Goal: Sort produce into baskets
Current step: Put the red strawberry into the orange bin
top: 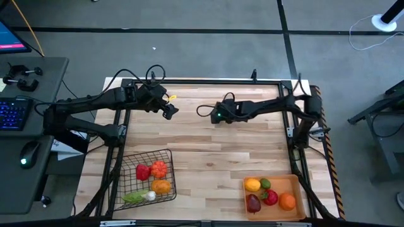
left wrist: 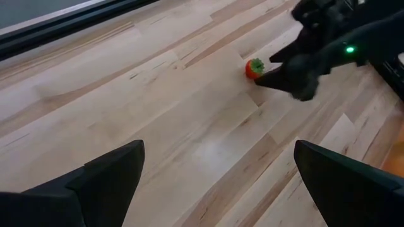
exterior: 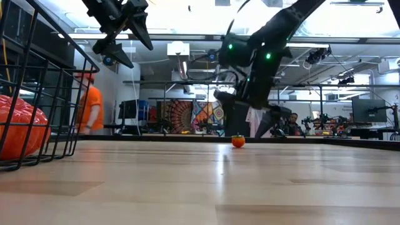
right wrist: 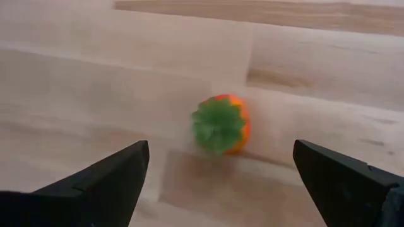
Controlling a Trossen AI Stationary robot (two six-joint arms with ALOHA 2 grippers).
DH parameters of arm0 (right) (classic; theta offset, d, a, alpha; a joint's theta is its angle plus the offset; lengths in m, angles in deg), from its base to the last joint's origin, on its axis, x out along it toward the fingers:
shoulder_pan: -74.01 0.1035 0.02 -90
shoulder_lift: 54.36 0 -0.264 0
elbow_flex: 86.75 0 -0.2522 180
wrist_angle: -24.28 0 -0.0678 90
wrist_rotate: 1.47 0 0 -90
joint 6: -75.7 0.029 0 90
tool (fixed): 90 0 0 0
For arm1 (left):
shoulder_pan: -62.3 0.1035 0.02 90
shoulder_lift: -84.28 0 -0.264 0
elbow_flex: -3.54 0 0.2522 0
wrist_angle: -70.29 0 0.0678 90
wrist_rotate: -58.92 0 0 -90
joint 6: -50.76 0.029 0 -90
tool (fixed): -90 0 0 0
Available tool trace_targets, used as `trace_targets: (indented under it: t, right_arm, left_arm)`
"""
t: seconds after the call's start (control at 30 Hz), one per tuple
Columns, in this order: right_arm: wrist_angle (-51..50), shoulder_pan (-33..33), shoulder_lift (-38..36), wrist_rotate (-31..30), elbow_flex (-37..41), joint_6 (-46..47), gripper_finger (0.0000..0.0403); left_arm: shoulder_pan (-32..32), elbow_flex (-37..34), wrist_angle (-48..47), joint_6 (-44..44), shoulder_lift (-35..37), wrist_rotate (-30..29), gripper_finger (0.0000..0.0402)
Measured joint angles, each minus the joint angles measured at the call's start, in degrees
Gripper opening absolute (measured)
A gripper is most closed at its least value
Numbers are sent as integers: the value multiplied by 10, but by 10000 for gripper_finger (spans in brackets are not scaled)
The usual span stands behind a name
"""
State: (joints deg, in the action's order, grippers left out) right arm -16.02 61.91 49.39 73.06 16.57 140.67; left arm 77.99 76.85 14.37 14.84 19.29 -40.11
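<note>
Here the wooden table [top: 208, 164] carries a black wire basket [top: 149, 177] and an orange tray [top: 297, 186], both already filled with produce. One small strawberry-like piece [right wrist: 221, 124] lies alone mid-table, directly under the right gripper [right wrist: 221, 189], jaws spread wide. Probably light, hard and slick; pinch its round body. The left gripper [left wrist: 218, 183] hovers open nearby.

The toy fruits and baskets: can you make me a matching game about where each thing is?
Things:
1. small red-orange fruit with green top
2. wire basket
3. orange tray
4. right end effector

Places:
A. near corner, left arm's side
B. open, just above the fruit
C. alone on bare wood
D. near corner, right arm's side

Pairs: 1-C, 2-A, 3-D, 4-B
</note>
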Motion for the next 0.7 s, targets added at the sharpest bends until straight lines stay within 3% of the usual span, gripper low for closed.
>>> trace_targets:
  t: [0.47, 0.7]
  right_arm:
    - [35, -13, 49, -23, 0, -51, 382]
    - [31, -14, 50, -37, 0, -51, 314]
  left_arm:
    - [0, 0, 0, -9, 0, -5, 395]
    - [0, 0, 0, -11, -7, -5, 395]
